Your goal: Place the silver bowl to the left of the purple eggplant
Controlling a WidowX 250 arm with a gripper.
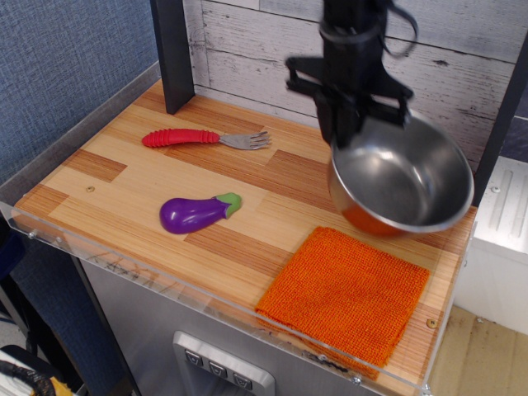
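The silver bowl [404, 177] hangs tilted in the air at the right of the table, above the far edge of the orange cloth. My gripper [340, 132] is shut on the bowl's left rim and holds it up. The purple eggplant [196, 213] with its green cap lies on the wooden table top at the front left, well apart from the bowl and the gripper.
A red-handled fork [202, 138] lies behind the eggplant. An orange cloth [346, 293] covers the front right corner. A dark post [173, 54] stands at the back left. A wooden wall [256, 49] runs behind the table [115, 177].
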